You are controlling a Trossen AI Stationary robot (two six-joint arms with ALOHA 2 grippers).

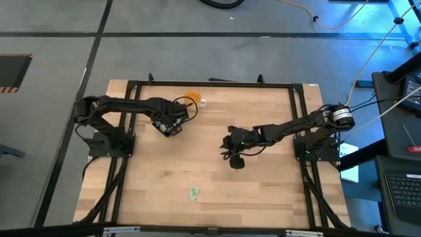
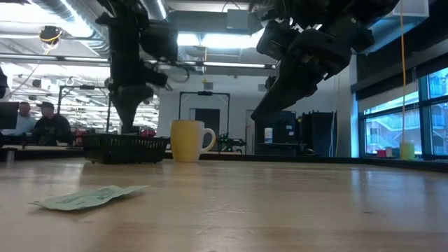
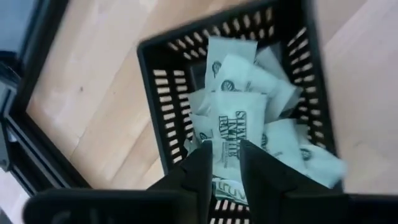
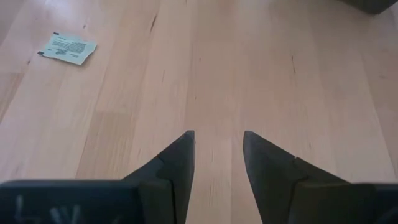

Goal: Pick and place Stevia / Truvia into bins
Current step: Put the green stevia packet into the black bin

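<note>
Over the black tray (image 3: 163, 93), your left pincer (image 3: 222, 163) is parting to drop a Stevia sachet (image 3: 227, 146). Next, send the left pincer to the worktop's lone sachet (image 4: 68, 48).

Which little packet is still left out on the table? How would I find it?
Start at the wooden table and look toward its front edge, far from the black tray under the left arm. There a pale green sachet lies flat and alone on bare wood. All the other sachets are piled inside the tray; only this one lies outside it.
</note>
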